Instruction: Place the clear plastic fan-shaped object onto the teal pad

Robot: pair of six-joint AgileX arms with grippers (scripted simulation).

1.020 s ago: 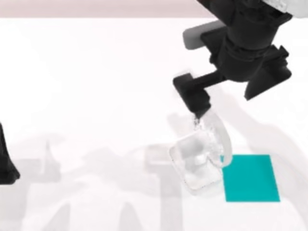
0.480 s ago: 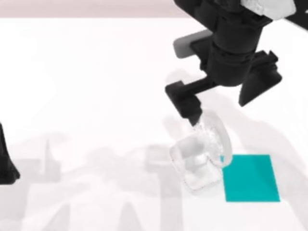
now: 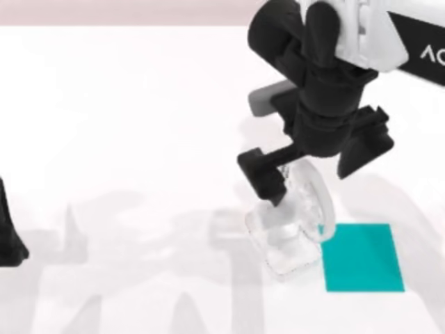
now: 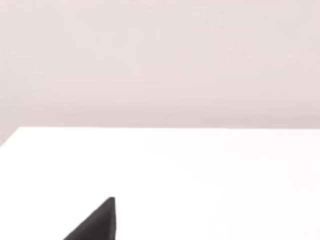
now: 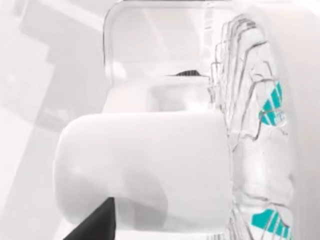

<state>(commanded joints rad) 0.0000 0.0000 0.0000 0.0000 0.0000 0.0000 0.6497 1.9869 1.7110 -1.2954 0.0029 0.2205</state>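
The clear plastic fan-shaped object (image 3: pixel 288 233) lies on the white table, its ringed grille disc (image 3: pixel 314 198) tipped up and its squarish base toward the front. It fills the right wrist view as a clear plastic fan-shaped object (image 5: pixel 150 165). The teal pad (image 3: pixel 361 257) lies flat just right of it, touching or nearly touching the disc, and shows through the grille as teal pad (image 5: pixel 272 102). My right gripper (image 3: pixel 313 167) hangs open just above the disc, with one finger on each side of it and holding nothing. One of its dark fingertips (image 5: pixel 97 225) shows beside the base.
My left gripper (image 3: pixel 8 240) is parked at the table's left edge. One dark fingertip (image 4: pixel 102 220) shows in its wrist view over bare white table (image 4: pixel 200 175), its jaws standing apart. Arm shadows lie across the table's front.
My right gripper has come down and moved toward the front, from behind the fan to right over its disc. The fan, the pad and the left arm have not moved.
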